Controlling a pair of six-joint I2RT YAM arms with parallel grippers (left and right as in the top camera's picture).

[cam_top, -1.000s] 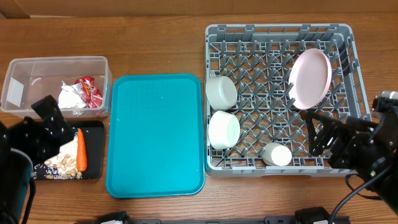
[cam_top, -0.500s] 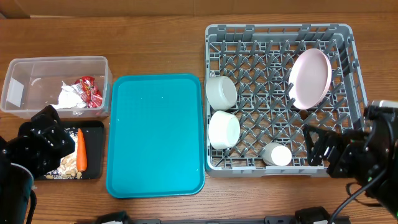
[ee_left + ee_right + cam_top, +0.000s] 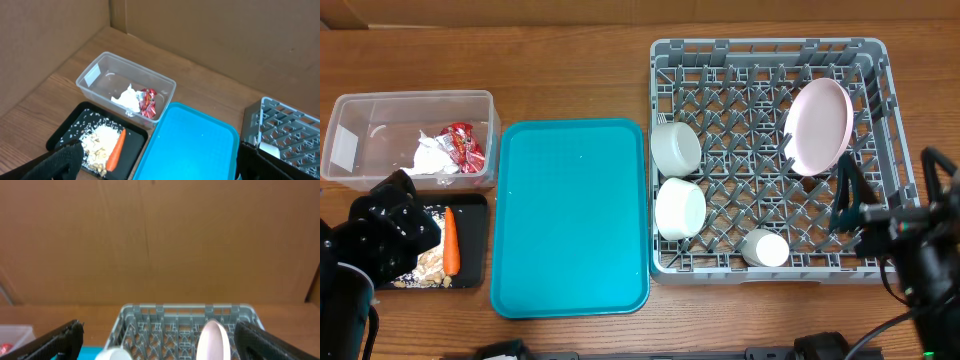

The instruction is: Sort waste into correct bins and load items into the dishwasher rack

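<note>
The grey dishwasher rack (image 3: 765, 45) holds the white-pink plate (image 3: 817, 125) on edge, two pale bowls (image 3: 675, 147) (image 3: 680, 208) and the white cup (image 3: 765, 248). The fork's tines show at the rack's left edge; the spoon is not visible. The clear tub (image 3: 360, 110) holds the white napkin (image 3: 432, 157) and the red wrapper (image 3: 463, 147). The black tray (image 3: 472, 215) holds the carrot (image 3: 449, 241) and rice bits (image 3: 428, 264). My left gripper (image 3: 405, 210) is open and empty over the black tray's left side. My right gripper (image 3: 852, 200) is open and empty over the rack's right front part.
The teal serving tray (image 3: 570, 215) lies bare between the bins and the rack. The left wrist view shows the tub (image 3: 100, 75), carrot (image 3: 115, 150) and teal tray (image 3: 195, 140). The right wrist view shows the rack (image 3: 185, 311) and plate (image 3: 212, 340) before a brown wall.
My right arm has drawn back to the right and its gripper has turned and risen. My left gripper shifted slightly over the black tray a second ago and has held still since.
</note>
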